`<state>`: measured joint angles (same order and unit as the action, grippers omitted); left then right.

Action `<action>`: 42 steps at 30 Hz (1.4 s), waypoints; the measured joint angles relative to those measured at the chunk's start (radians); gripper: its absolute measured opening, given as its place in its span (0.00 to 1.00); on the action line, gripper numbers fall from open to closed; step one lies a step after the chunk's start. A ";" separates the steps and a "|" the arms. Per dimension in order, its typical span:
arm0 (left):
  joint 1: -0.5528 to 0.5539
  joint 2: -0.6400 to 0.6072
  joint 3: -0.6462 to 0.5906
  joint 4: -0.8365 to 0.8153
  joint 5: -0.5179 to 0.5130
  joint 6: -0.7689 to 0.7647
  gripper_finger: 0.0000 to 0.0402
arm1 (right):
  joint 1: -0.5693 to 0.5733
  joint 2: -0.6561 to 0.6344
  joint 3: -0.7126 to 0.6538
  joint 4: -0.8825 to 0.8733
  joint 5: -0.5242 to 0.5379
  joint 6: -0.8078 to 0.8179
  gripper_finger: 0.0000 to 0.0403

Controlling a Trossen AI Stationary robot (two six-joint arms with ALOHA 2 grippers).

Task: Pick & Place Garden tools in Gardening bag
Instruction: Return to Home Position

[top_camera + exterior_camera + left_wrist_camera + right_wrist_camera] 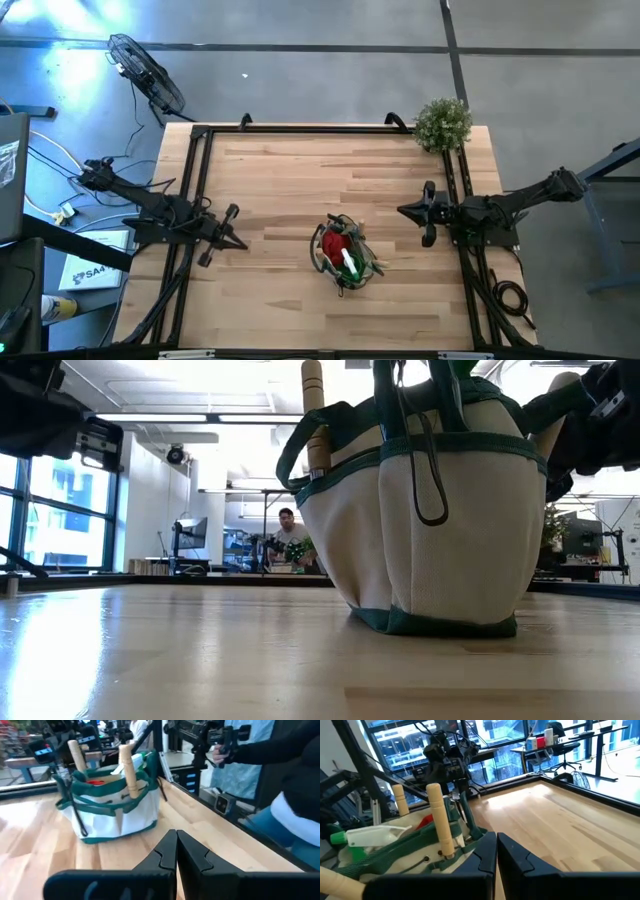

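From above, the gardening bag (320, 252) is sitting on the table (290, 170) between the two arms, with a red crumpled, cloth-like piece (336, 243) and a spray bottle (349, 262) showing inside it. No tool is lying loose on the boards, so the packing is looking finished, and only the parking of the arms seems to be left. The left gripper (232, 230) is hanging by the left side and the right gripper (428, 215) by the right side, both apart from the bag, while a bushy plant (442, 123) is standing in the far right corner. The low view is adding what the overhead one cannot: the bag's base is resting flat, a wooden handle (315, 415) is rising past its rim, and a person (288, 535) is sitting far off in the room. The left wrist view is showing that arm's fingers (165, 855) pressed together on nothing, with two wooden handles (127, 767) sticking up from the bag. The right wrist view is showing its fingers (512, 855) likewise together and empty, and the spray bottle is lying across the bag's top.
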<state>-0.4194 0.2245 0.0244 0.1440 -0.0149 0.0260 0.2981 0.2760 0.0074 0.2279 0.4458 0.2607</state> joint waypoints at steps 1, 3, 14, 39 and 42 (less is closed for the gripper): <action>0.000 0.000 -0.007 -0.006 0.006 -0.004 0.00 | 0.000 0.000 0.000 0.000 0.000 -0.002 0.01; 0.000 0.000 -0.007 -0.021 0.009 -0.013 0.00 | 0.000 0.000 0.000 0.000 0.000 -0.005 0.01; 0.000 0.000 -0.011 -0.075 0.032 -0.004 0.00 | 0.000 0.000 -0.001 -0.071 0.089 -0.022 0.01; 0.000 0.008 -0.013 -0.111 -0.101 0.090 0.00 | 0.000 0.003 -0.002 -0.143 0.076 0.024 0.01; 0.000 0.008 -0.013 -0.111 -0.100 0.091 0.00 | 0.000 0.003 -0.002 -0.143 0.076 0.024 0.01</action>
<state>-0.4194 0.2325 0.0116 0.0330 -0.1154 0.1165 0.2985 0.2787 0.0055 0.0849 0.5217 0.2844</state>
